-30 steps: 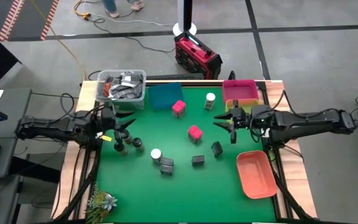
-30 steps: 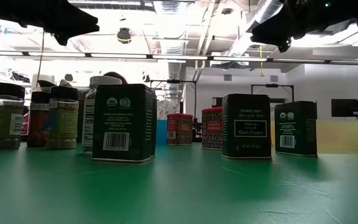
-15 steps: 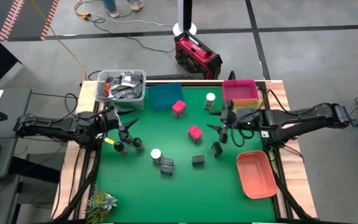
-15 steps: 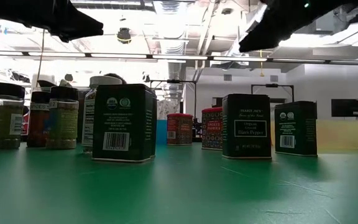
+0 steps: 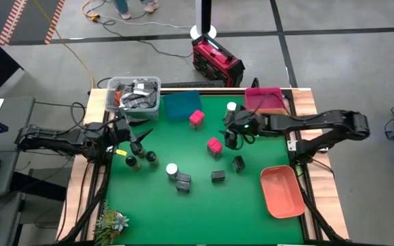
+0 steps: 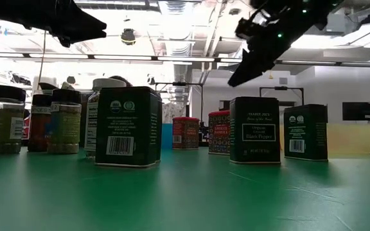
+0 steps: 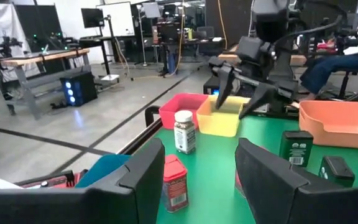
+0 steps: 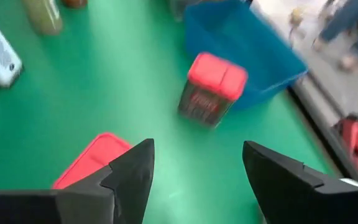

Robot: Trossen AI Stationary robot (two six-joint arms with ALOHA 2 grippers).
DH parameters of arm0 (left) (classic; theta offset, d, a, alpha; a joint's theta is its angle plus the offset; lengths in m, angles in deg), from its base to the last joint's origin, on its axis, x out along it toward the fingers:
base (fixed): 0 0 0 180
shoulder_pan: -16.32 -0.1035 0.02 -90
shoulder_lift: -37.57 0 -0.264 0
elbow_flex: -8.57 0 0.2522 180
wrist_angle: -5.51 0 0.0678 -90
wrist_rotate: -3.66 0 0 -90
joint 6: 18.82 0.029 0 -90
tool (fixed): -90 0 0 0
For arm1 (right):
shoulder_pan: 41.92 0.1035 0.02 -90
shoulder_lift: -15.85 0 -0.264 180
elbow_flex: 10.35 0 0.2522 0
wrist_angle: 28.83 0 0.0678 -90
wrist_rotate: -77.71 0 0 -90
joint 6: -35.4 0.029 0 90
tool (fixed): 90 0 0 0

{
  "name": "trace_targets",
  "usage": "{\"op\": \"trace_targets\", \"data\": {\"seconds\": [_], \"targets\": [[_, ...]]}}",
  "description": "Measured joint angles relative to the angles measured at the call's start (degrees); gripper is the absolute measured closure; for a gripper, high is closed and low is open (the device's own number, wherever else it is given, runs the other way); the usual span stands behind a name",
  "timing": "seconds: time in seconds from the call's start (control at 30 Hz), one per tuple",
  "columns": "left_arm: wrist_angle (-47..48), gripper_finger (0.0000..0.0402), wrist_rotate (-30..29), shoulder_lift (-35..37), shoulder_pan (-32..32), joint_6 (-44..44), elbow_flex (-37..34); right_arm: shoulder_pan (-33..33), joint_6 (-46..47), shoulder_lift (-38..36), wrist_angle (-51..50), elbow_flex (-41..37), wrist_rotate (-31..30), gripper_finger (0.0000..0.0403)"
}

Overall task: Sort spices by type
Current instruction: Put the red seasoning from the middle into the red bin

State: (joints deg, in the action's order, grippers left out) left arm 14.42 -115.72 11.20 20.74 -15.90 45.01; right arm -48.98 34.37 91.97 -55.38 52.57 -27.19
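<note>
Two magenta-pink boxes stand on the green mat, one mid-table and one by the teal tray. White-capped jars, three dark tins and dark-lidded round jars stand around them. My right gripper hangs open, tipped down, just right of and above the mid-table pink box. The farther pink box shows ahead of it. My left gripper waits open at the table's left, above the round jars.
The teal tray, pink tray and a yellow tray line the far edge; a salmon tray lies at the near right. A clear tub of clutter stands at the far left corner. Bare mat lies along the near edge.
My right gripper has moved toward the table's left, from beside the yellow tray to next to the mid-table pink box, and has tipped its fingers downward. No spice container has moved.
</note>
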Motion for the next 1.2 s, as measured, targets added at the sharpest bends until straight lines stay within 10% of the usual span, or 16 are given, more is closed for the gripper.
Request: {"op": "trace_targets", "data": {"seconds": [0.6,1.2], "targets": [[-0.18,0.0213,0.02,0.13,0.0,-1.22,-0.02,9.64,22.23,21.49,-34.2,28.02,-3.18,0.0126],[0.16,0.0213,0.0,0.13,-0.02,3.06,-0.02,8.57,29.12,27.21,-38.89,32.35,0.07,0.0126]]}}
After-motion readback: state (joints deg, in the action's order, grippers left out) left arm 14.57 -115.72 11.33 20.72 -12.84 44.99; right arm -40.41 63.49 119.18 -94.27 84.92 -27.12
